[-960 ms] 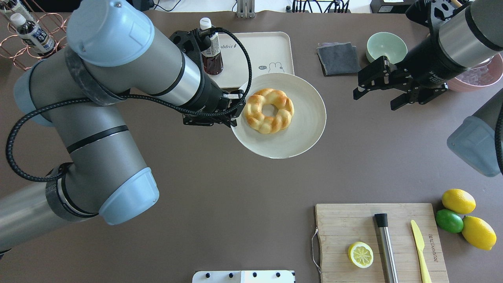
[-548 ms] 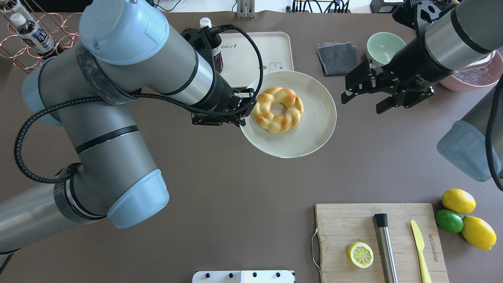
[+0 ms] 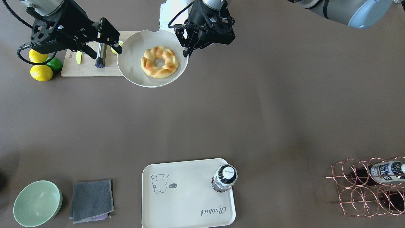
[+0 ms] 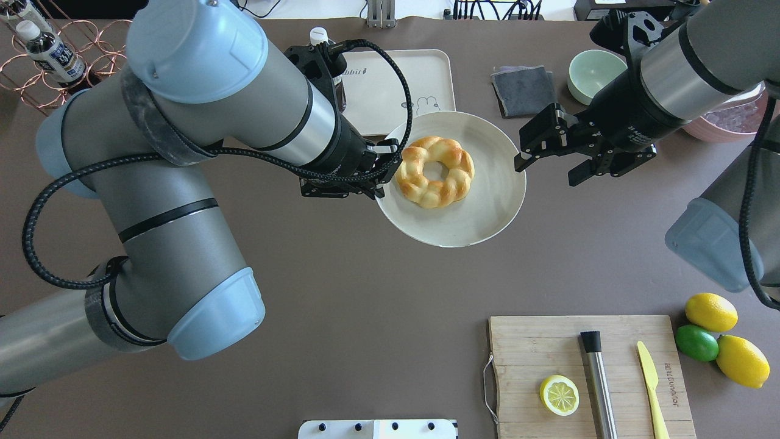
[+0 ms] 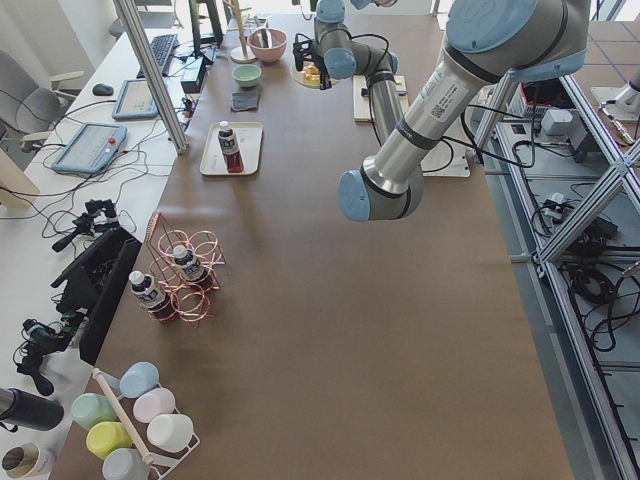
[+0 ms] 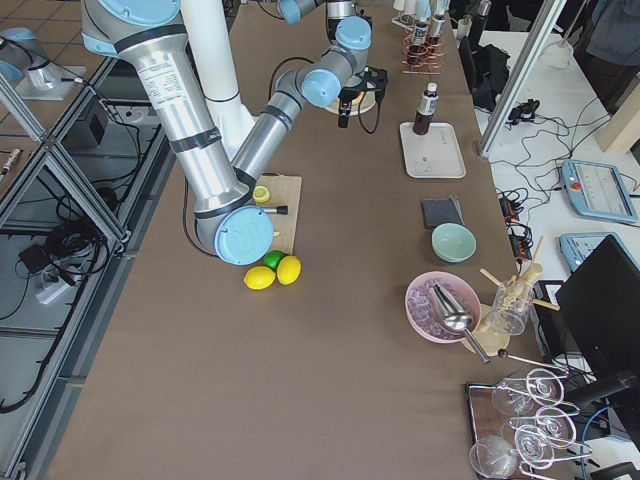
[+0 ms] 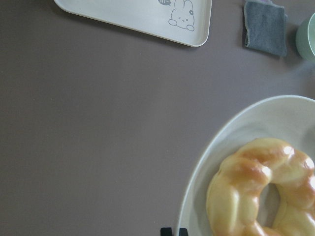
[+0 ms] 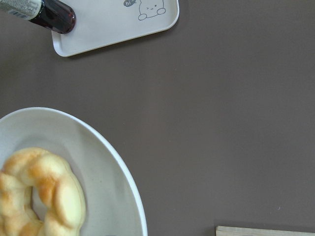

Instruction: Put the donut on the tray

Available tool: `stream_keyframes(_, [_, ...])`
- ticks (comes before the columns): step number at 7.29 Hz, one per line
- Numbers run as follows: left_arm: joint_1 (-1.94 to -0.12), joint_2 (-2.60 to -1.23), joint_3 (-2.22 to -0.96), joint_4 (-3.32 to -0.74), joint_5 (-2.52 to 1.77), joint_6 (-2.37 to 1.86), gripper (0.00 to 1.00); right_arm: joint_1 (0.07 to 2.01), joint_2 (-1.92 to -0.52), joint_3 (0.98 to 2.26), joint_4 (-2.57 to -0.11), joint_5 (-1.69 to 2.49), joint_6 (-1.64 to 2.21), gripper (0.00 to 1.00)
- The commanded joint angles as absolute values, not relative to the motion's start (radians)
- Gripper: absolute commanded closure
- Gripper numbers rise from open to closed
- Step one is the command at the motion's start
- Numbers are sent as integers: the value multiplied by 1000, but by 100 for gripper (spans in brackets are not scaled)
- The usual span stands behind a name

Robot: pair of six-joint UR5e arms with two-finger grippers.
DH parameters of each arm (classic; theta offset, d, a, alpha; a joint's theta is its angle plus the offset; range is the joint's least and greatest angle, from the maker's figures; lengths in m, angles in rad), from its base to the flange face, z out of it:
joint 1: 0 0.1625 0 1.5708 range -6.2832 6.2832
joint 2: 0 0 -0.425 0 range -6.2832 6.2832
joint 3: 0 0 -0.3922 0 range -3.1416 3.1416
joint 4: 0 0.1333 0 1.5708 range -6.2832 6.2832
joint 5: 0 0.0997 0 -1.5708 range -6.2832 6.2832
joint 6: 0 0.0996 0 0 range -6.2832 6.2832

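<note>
Donut point(image 4: 434, 171): lies centred on round white plate point(image 4: 481, 213).
Plate: raised off table point(image 4: 365, 292), held by one rim.
L gripper point(image 4: 382, 177): fingers pinched on plate rim, robot's left side.
R gripper point(image 4: 544, 171): fingers spread, just beside opp. rim; contact can't tell.
Tray point(image 3: 186, 193): on table at far edge; bottle point(image 3: 225, 177) upright near one corner.

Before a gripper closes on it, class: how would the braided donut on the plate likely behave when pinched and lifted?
The donut looks puffy and rounded, so it probably gives under a firm pinch. Its glossy browned crust may be slightly slippery. Lying flat on the plate, a ring like this seems unlikely to roll.
</note>
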State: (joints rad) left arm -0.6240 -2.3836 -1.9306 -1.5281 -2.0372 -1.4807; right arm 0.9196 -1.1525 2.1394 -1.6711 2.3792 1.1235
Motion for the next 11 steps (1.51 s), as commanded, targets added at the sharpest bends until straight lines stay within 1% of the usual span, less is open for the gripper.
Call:
stream_keyframes(1, [-617, -2382, -1939, -1528, -2026, -1486, 100, 897, -1155, 2137, -1628, 2378, 1158, 27])
stream_keyframes(2, [-617, -2382, -1944, -1528, -2028, -1486, 100, 893, -1157, 2134, -1625, 2376, 1160, 36])
stream_keyframes(3, [-617, -2382, -1948, -1528, -2028, -1486, 100, 888, -1155, 2134, -1624, 2376, 1160, 40])
stream_keyframes(4, [-617, -2382, -1948, -1528, -2028, -1486, 100, 887, -1155, 2134, -1624, 2376, 1160, 48])
stream_keyframes(6, [-617, -2382, -1948, -1529, -2028, -1486, 100, 885, -1154, 2137, -1624, 2382, 1161, 92])
stream_keyframes(7, [-617, -2382, -1948, -1529, -2028, -1486, 100, 885, -1152, 2138, -1624, 2385, 1161, 100])
stream_keyframes(11, [-617, -2384, -1950, -1528, -2031, -1489, 100, 887, -1152, 2140, -1624, 2388, 1160, 100])
